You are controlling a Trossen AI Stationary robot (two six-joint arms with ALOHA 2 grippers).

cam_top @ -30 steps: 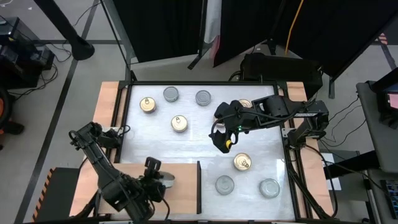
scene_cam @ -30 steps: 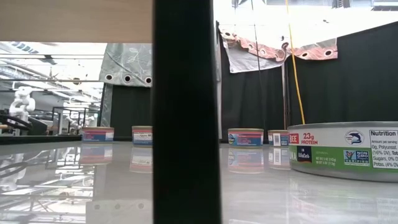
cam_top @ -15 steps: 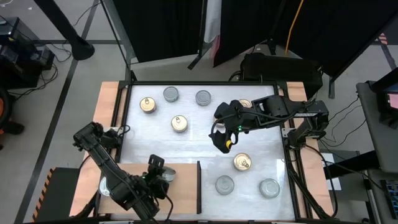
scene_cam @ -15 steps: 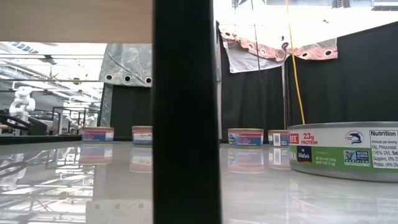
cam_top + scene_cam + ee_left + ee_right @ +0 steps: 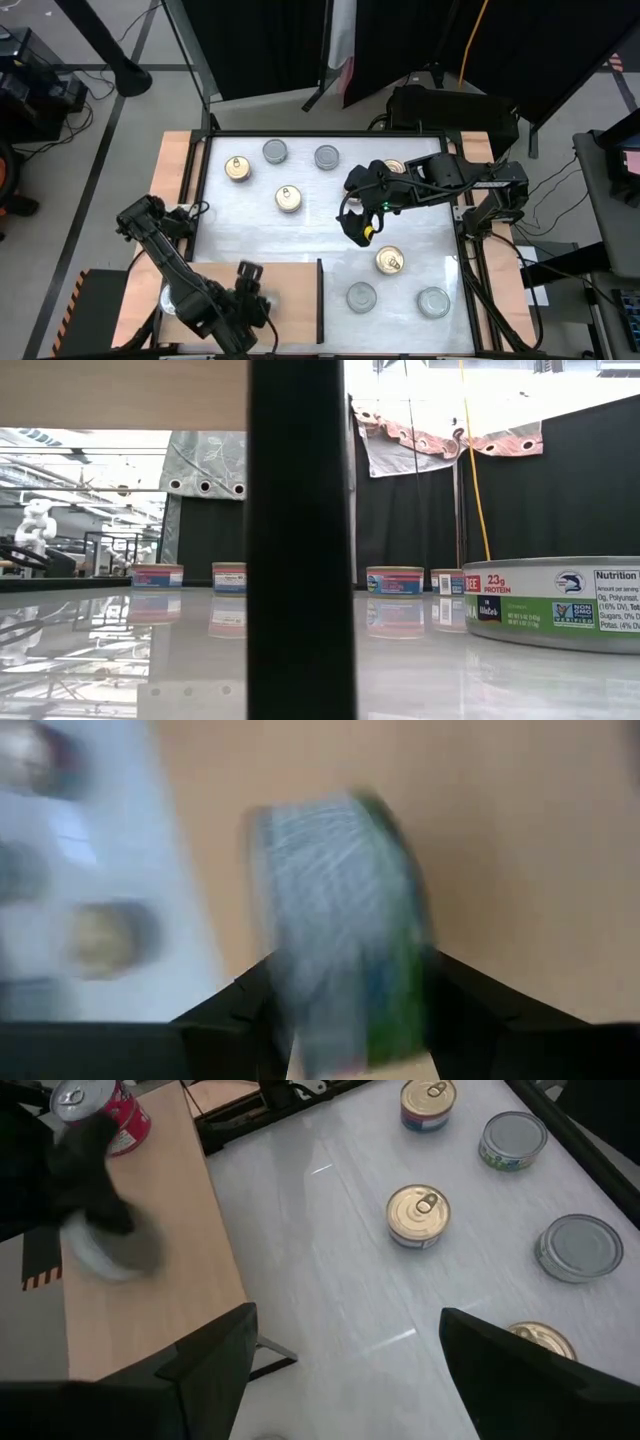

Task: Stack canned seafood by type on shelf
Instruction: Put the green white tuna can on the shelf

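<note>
Over the shelf (image 5: 290, 285) at the counter's near left: left jaws (image 5: 345, 1020) opening around a tin (image 5: 345, 935), rim-up. Right jaws (image 5: 355, 228) apart mid-counter; loose tins far and right.

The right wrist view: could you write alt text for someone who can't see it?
A white table holds gold-lidded cans and silver-lidded cans. Beside it, on a wooden shelf, the blurred left tool handles a silver can near a red-labelled can.

near tin (image 5: 553, 600) label, "23g PROTEIN", apparently "Nutrition"
</note>
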